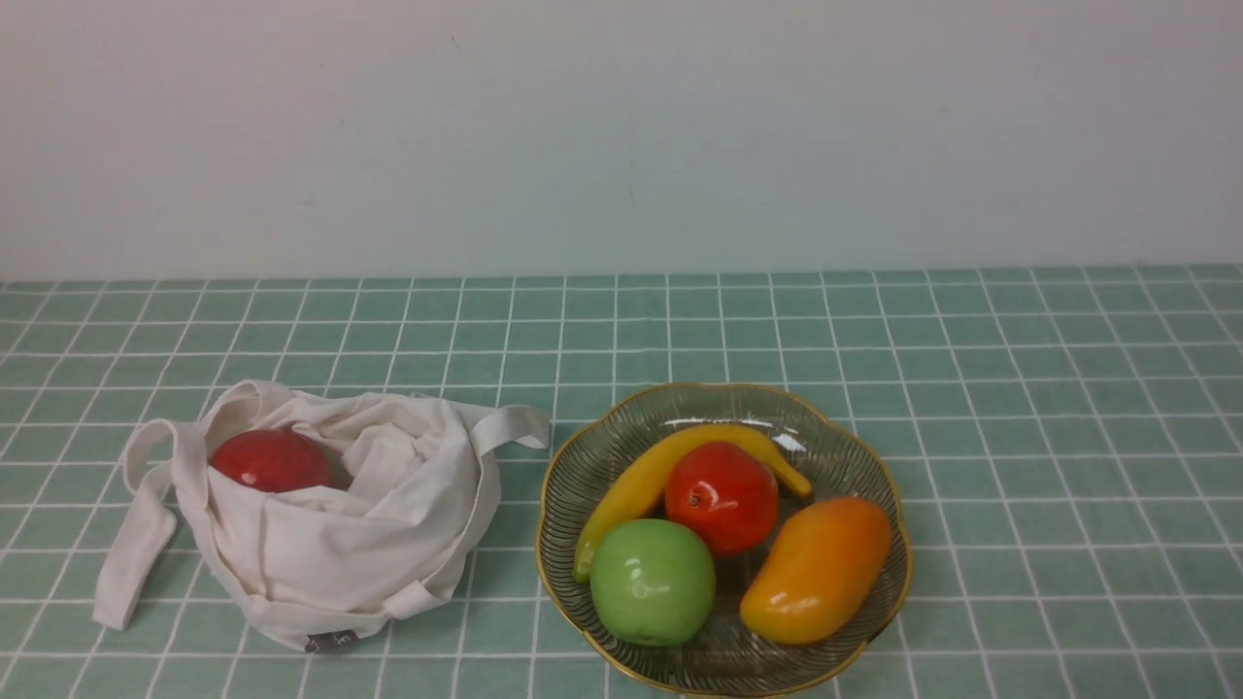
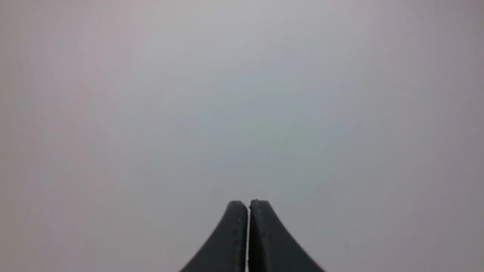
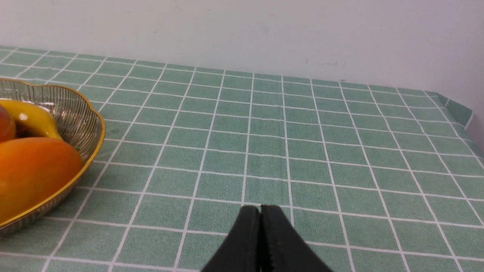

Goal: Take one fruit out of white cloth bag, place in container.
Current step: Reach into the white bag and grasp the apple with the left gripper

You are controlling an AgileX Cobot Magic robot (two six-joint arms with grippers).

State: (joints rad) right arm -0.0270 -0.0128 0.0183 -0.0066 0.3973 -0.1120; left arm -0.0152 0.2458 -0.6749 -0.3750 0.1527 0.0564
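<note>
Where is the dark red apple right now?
In the front view, the dark red apple sits in the mouth of the white cloth bag, on the robot's left, with the glass bowl to the bag's right.

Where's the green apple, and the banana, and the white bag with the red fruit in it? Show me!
Green apple [image 1: 653,582]: front view, on its shiny front side.
Banana [image 1: 631,490]: front view, on its curved middle.
White cloth bag [image 1: 340,544]: front view, on its front cloth.
</note>
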